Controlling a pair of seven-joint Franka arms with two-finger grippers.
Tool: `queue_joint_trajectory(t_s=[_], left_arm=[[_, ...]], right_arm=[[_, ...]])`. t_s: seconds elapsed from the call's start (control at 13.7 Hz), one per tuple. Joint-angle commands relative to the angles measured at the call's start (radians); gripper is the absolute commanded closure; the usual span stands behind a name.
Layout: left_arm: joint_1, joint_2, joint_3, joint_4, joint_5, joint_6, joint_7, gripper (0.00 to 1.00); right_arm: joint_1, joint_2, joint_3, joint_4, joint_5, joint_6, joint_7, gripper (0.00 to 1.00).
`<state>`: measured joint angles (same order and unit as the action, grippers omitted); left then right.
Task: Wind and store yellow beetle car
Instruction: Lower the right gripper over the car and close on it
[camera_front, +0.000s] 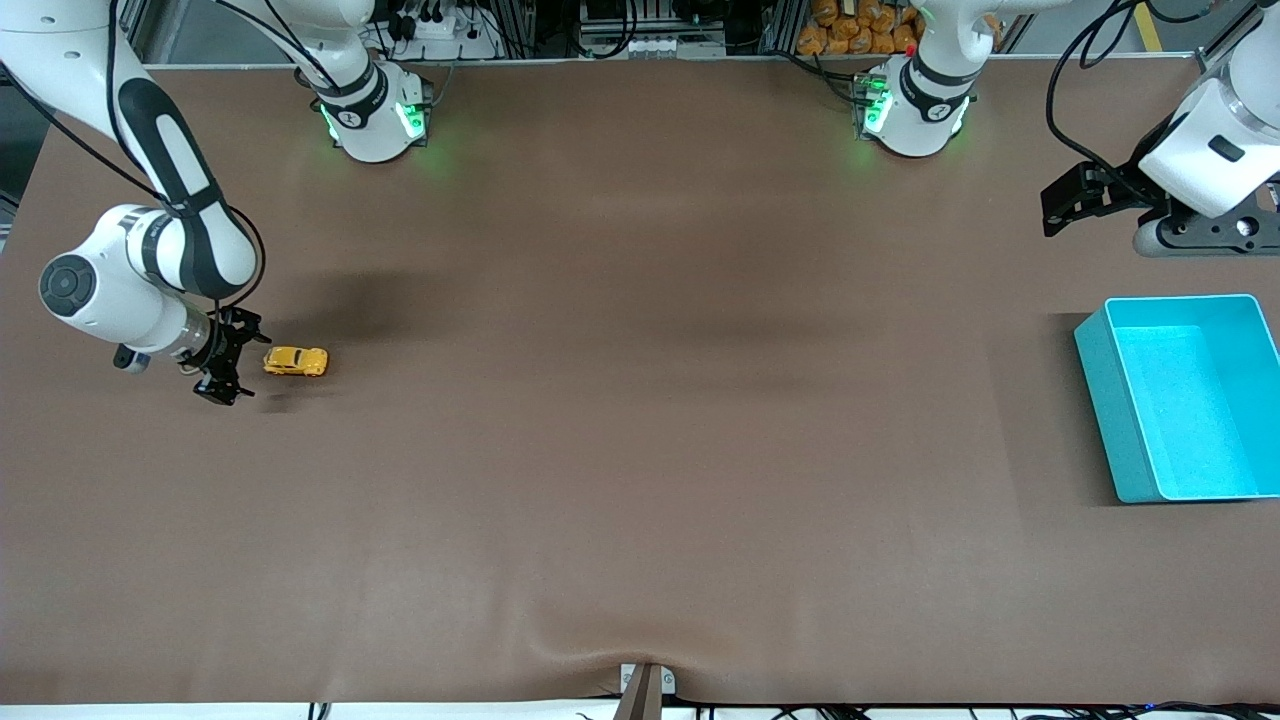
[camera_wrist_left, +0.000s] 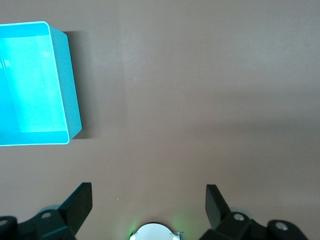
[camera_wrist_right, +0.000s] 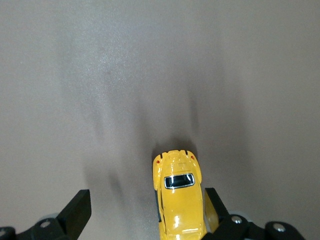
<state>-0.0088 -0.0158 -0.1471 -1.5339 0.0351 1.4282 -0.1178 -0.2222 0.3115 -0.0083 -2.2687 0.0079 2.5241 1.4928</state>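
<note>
one yellow beetle car (camera_front: 295, 361) sits on the brown table (camera_front: 640, 450) at the right arm's end. the right gripper (camera_front: 229, 369) is just beside it, fingers spread, holding nothing. one teal bin (camera_front: 1130, 440) lies at the left arm's end. the left gripper (camera_front: 1068, 204) waits above the table near the bin, fingers spread.

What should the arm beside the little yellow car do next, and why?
Probably ease the right gripper sideways to centre it over the toy car, then close. The gripper is open, and in the right wrist view the car sits close against one finger, not midway. The left gripper waits near the bin.
</note>
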Motion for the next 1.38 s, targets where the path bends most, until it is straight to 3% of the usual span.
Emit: queue_joint_trajectory(t_s=[0.0,1.09,1.17,1.31], left_arm=[[0.000,0.002,-0.002,0.005,-0.011,0.001,-0.006,0.00],[0.009,0.002,0.001,0.005,-0.009,0.001,-0.006,0.00],[0.009,0.002,0.003,0.005,-0.009,0.001,-0.008,0.00],[0.009,0.002,0.003,0.005,-0.009,0.001,-0.006,0.00]], right_arm=[[0.001,-0.029,0.011,-0.041,-0.017,0.028,0.018,0.00],[0.040,0.000,0.011,-0.103,-0.016,0.130,0.063,0.00],[0.040,0.000,0.011,-0.104,-0.016,0.133,0.063,0.06],[0.040,0.001,0.011,-0.107,-0.016,0.139,0.075,0.33]])
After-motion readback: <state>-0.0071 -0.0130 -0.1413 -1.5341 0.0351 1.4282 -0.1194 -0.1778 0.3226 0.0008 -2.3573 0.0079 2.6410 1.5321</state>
